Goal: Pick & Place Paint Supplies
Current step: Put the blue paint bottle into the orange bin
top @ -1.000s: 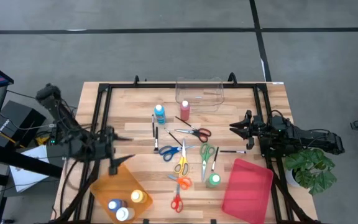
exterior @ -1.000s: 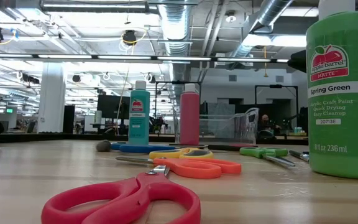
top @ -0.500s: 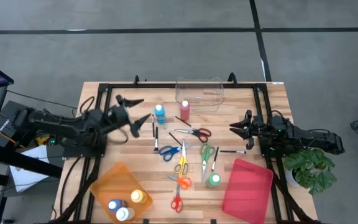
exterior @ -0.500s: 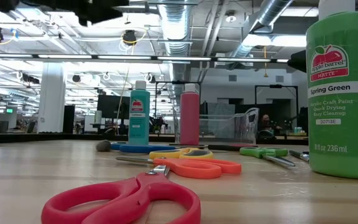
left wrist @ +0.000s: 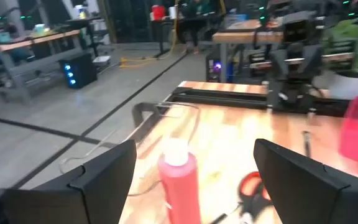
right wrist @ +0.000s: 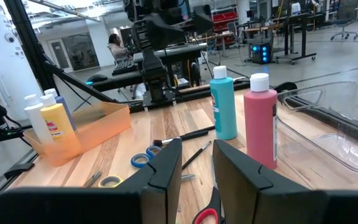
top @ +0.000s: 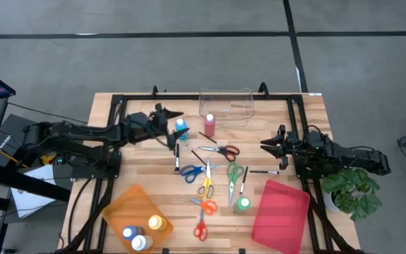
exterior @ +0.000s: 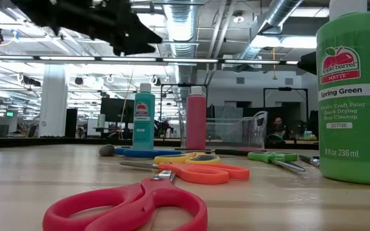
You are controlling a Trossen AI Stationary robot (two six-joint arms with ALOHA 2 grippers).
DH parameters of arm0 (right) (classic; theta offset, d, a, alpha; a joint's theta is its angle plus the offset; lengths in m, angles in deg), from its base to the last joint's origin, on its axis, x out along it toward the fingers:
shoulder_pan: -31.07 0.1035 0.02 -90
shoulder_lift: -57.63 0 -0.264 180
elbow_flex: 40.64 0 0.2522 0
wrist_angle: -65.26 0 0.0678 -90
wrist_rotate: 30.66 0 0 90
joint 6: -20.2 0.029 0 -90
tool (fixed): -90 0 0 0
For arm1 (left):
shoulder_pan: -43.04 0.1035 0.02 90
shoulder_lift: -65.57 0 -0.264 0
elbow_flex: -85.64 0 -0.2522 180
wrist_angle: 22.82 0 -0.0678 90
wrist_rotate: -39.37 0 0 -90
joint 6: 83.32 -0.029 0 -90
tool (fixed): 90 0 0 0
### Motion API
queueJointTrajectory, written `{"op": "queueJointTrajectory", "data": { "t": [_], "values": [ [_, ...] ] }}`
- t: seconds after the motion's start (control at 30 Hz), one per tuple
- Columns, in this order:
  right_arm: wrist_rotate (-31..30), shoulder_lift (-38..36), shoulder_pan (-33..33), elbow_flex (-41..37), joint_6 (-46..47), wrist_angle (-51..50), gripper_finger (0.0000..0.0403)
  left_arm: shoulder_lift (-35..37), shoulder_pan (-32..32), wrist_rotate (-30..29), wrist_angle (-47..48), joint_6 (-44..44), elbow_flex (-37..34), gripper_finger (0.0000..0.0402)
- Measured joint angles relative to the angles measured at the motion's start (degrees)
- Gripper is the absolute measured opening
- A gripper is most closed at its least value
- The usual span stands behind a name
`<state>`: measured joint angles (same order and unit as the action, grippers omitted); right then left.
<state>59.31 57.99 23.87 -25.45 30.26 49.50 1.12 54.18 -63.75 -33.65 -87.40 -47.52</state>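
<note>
The left gripper (top: pixel 171 124) hovered with fingers spread wide, empty, just beside the blue bottle (top: pixel 181 128), the red bottle (top: pixel 209 125) near. The right gripper (top: pixel 268 146) waited at the table's right, fingers narrowly apart, holding nothing.

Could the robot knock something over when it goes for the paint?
Maybe. The left tool is open right by the teal bottle, and the red bottle stands close beside it. Both are tall and thin, so a bump could tip one. A dark brush and the red-handled scissors lie just below them, so a falling bottle could shove those around. The right tool waits at the table's right side.
</note>
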Motion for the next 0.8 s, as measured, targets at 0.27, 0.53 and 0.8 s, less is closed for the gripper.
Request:
{"op": "queueJointTrajectory", "data": {
  "t": [0.27, 0.53, 0.8],
  "values": [
    [0.0, 0.0, 0.0, 0.0, 0.0, 0.0, 0.0089, -3.9, 6.9, -0.1, 3.0, 3.0, 1.0, 0.0322],
    [0.0, 0.0, 0.0, 0.0, 0.0, 0.0, 0.0089, -4.8, 7.8, 2.6, 7.0, 4.9, 0.9, 0.0322],
    [0.1, 0.0, 0.0, 0.0, 0.0, 0.0, 0.0089, -4.8, 8.4, 2.0, 8.2, 4.4, 0.2, 0.0323]
  ]
}}
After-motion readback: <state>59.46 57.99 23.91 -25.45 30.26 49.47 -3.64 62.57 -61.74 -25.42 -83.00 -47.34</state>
